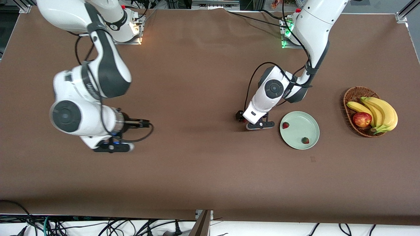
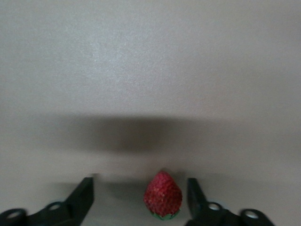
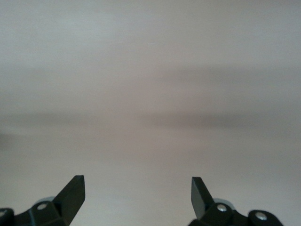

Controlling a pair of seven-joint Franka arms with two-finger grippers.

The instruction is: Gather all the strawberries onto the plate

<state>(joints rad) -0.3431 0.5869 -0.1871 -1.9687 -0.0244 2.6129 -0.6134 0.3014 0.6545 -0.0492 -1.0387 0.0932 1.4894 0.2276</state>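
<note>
Beside the plate (image 1: 299,130), on the desk (image 1: 197,164), the last strawberry (image 2: 162,196) sits between the left gripper's (image 2: 141,197) wide-open, empty fingers (image 2: 83,197); small, soft, bruisable, so pinch its sides gently. Right gripper (image 3: 138,195) moves, open, over bare desk.

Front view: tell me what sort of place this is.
Probably a robotics lab test bench. A cloth-covered brown table has two arms bolted along one edge, with cables trailing off the edge nearest the camera. The props are staged: a plate and a wicker basket.
</note>
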